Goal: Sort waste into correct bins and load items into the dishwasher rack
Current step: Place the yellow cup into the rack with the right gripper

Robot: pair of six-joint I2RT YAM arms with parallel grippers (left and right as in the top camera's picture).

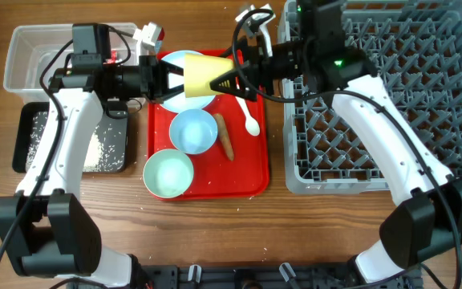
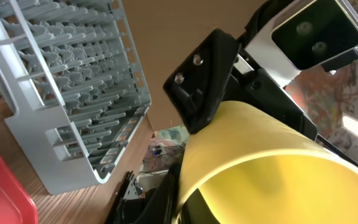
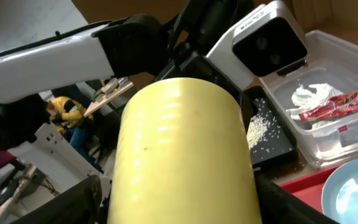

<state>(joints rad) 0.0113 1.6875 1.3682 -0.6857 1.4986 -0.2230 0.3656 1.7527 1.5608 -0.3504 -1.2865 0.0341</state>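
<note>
The grey dishwasher rack (image 1: 391, 88) fills the surface's (image 1: 311, 233) right edge up to the far right corner. A flat red serving tray (image 1: 251, 172) lies mid-surface. The clear tub (image 1: 22, 48) sits in the far left corner and holds a red wrapper (image 3: 344, 106) and crumpled white paper (image 3: 306, 96). Just nearer, along the left edge, the black tray (image 1: 24, 136) holds rice-like crumbs (image 1: 107, 148).

On the red tray are a blue plate (image 1: 192, 103), two bowls (image 1: 192, 131) (image 1: 168, 173), a brown stick (image 1: 224, 136) and a white spoon (image 1: 250, 120).

The yellow cup (image 1: 204, 74) hangs on its side over the plate. The right fingers (image 2: 197, 87) are closing on its wall. The left fingers (image 1: 169, 71) are shut at its rim, but whether they grip cannot be told.
</note>
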